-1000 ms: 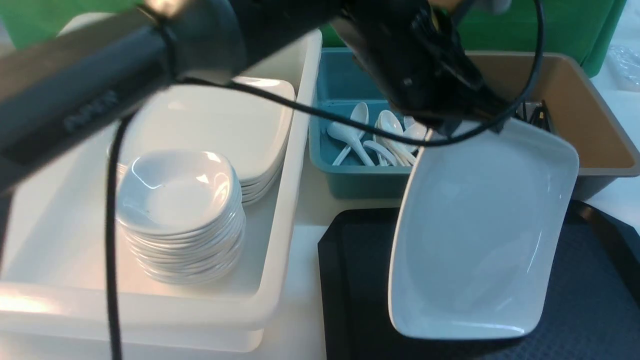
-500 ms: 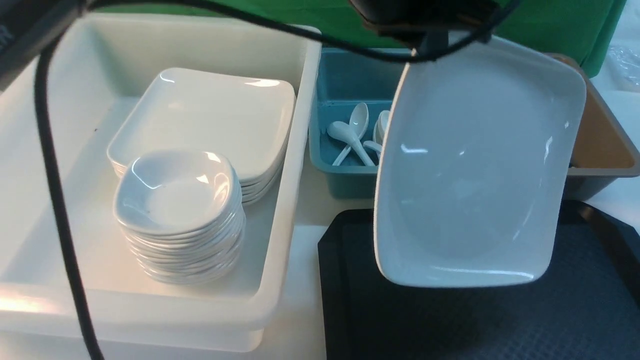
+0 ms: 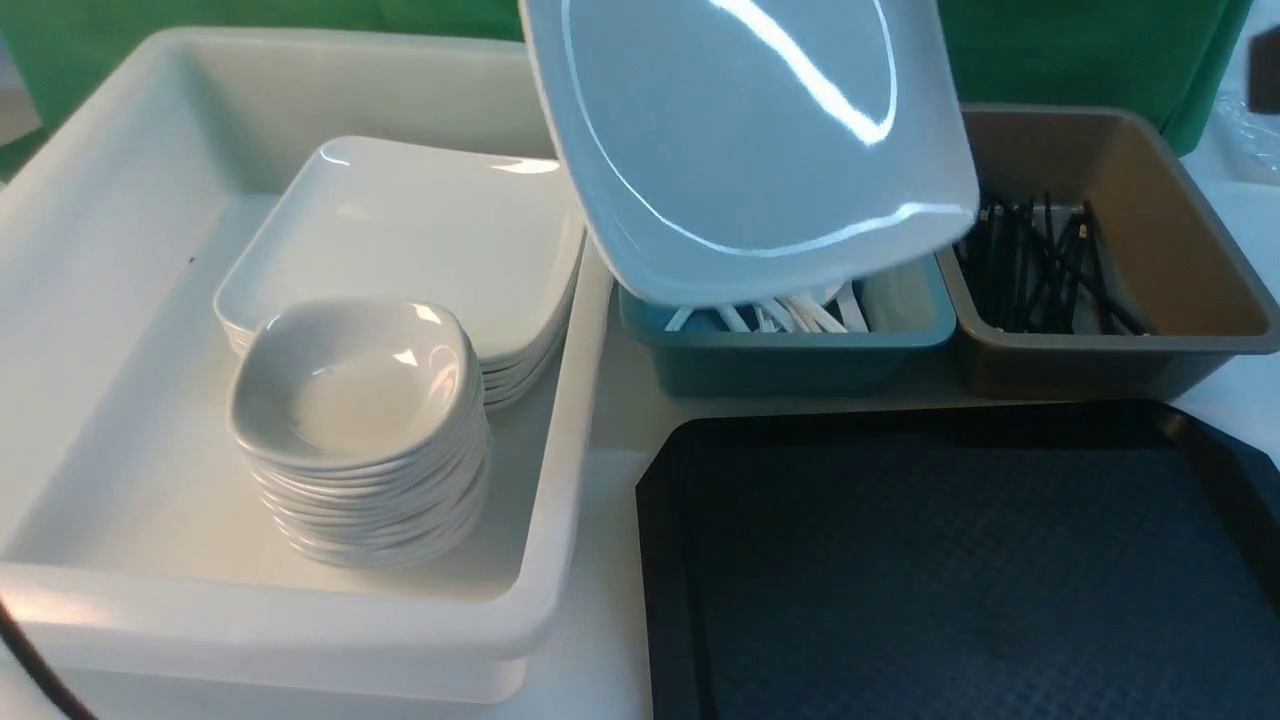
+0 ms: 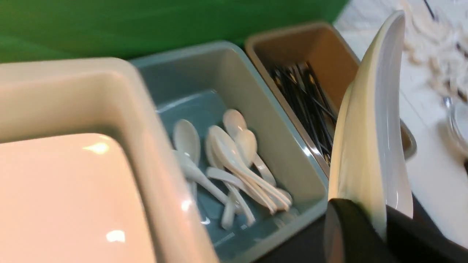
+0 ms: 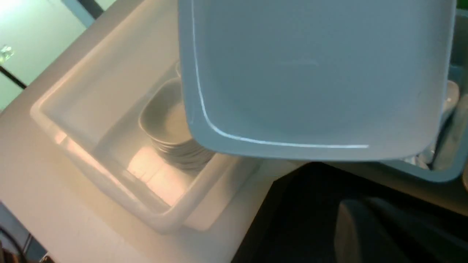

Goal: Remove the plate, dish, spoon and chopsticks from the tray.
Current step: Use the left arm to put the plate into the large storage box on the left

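Observation:
The large white plate (image 3: 740, 140) hangs tilted in the air above the blue bin, its left edge reaching over the white bin's rim. In the left wrist view my left gripper (image 4: 380, 230) is shut on the plate's (image 4: 369, 146) rim, one dark finger on each face. The black tray (image 3: 950, 560) lies bare at the front right. Several white spoons (image 4: 234, 160) lie in the blue bin, and black chopsticks (image 3: 1040, 265) lie in the brown bin. In its wrist view my right gripper (image 5: 369, 226) is shut and holds nothing, over the tray (image 5: 292, 204), below the plate (image 5: 314, 73).
A big white bin (image 3: 120, 300) on the left holds a stack of rectangular plates (image 3: 420, 240) and a stack of small dishes (image 3: 350, 400). The blue bin (image 3: 790, 345) and the brown bin (image 3: 1180, 250) stand side by side behind the tray. A green backdrop closes off the far side.
The plate has risen off the tray and swung up and to the left, from in front of the brown bin to above the blue bin. The left arm has left the front view.

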{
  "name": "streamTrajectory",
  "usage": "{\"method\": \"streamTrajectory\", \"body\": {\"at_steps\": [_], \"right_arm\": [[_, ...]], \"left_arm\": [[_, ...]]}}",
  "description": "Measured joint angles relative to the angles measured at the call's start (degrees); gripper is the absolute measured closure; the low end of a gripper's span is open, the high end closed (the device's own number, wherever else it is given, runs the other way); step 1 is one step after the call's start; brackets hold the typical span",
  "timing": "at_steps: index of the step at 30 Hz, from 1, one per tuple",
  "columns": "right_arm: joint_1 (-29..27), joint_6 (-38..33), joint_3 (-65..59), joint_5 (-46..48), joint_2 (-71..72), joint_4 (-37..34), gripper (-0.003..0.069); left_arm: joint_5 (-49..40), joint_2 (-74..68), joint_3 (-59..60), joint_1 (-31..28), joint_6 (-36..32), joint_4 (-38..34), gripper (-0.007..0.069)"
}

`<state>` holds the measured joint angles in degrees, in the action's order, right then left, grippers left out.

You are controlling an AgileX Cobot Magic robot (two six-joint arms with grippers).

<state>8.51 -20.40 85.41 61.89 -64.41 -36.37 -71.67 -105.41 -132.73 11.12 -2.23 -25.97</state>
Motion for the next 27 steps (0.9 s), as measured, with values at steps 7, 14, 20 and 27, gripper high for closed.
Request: {"method": "streamTrajectory", "body": {"at_steps": [7,14,20,27], "right_arm": [[15.64,3.16,8.48,-2.17,-11.62,7.84,0.0632],[26.67,7.47,17.21,-5.42,-21.13,18.08,0.0632],[28.27,8.38,20.96,-5.49,-24.89,19.10,0.0632],[28.27,8.83,21.19,-5.68,-25.18,19.44,0.0632]], "left_arm": [[0.00,0.76,0.00,-15.11,-0.81,-6.16,0.0593],[0.27,1.00,1.47,-25.69,-1.43,-8.84,0.0593],[3.98,1.17,8.59,-29.62,-3.23,-11.10,0.0593],[16.81,1.89,23.32,-29.89,-6.56,-17.84,0.0593]]}}
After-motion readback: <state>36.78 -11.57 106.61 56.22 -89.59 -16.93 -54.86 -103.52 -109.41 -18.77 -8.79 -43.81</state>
